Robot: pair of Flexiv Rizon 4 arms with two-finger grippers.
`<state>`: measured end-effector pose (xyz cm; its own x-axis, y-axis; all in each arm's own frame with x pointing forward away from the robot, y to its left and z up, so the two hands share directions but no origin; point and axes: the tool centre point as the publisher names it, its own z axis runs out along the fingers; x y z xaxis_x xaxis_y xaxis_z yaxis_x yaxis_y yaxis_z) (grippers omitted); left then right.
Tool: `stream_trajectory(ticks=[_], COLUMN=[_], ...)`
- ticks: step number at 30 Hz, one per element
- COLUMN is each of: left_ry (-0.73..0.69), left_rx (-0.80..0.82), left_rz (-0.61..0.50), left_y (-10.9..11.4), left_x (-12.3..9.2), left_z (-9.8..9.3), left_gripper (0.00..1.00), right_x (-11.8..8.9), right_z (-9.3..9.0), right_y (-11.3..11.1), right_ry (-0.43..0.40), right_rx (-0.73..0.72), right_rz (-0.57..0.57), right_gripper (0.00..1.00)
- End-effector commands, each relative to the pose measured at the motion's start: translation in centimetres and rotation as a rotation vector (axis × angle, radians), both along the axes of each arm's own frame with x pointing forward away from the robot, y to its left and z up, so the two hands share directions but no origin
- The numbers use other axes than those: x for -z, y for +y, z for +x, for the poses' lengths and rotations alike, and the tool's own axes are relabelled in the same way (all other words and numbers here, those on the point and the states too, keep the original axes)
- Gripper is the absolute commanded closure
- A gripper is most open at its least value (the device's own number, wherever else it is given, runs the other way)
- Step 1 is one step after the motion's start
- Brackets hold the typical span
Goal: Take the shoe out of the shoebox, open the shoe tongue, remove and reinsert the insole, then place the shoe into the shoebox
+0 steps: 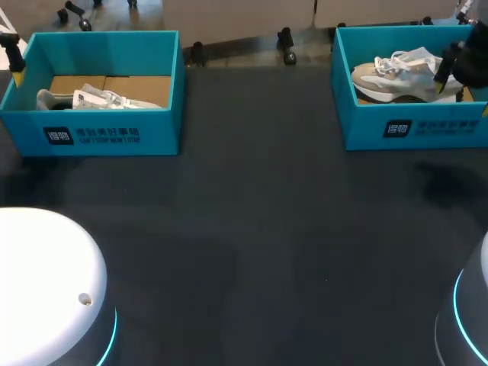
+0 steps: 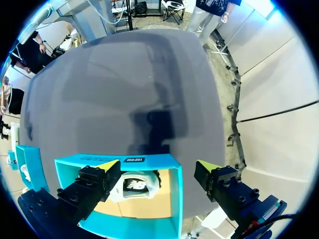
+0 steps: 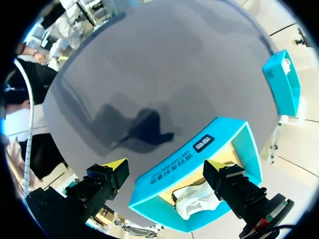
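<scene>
Arms mostly cut off at head-view edges. Two teal cardboard boxes: far-left shoebox, far-right shoebox. One white-grey sneaker each: left sneaker half hidden by wall, right sneaker. Left gripper, right gripper above them, fingers wide, empty.

On the table two shoeboxes stand along the far edge, well apart: the left shoebox at the far left and the right shoebox at the far right. In each lies a shoe, the left shoe and the right shoe. My left gripper hangs above the left shoebox's far left corner, and my right gripper above the right end of the right shoebox.
</scene>
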<state>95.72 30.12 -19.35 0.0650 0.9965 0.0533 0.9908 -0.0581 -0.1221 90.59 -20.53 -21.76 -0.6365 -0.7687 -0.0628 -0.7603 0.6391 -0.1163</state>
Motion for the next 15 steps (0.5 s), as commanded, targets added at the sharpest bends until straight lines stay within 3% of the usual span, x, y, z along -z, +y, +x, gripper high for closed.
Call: stream_trajectory(ticks=[1, 5, 10, 12, 15], left_ry=[0.001, 0.001, 0.001, 0.001, 0.001], left_rx=[0.000, 0.000, 0.000, 0.000, 0.000], left_rz=[0.001, 0.001, 0.001, 0.001, 0.001], left_y=[0.0, 0.0, 0.0, 0.0, 0.0], left_x=[-0.1, -0.1, -0.1, -0.1, -0.1], left_z=[0.0, 0.0, 0.0, 0.0, 0.0], left_gripper=[0.00, 0.00, 0.00, 0.00, 0.00], right_x=[-0.1, -0.5, -0.8, -1.0, -1.4], right_z=[1.3, 1.9, 2.6, 2.8, 3.3], right_y=[-0.5, -2.1, -3.7, -3.9, -3.7], right_ry=[0.001, -0.022, -0.077, -0.113, -0.129], right_rx=[0.094, 0.428, 0.747, 0.824, 0.807], right_rz=[0.020, 0.030, 0.186, 0.238, 0.251], right_gripper=[0.00, 0.00, 0.00, 0.00, 0.00])
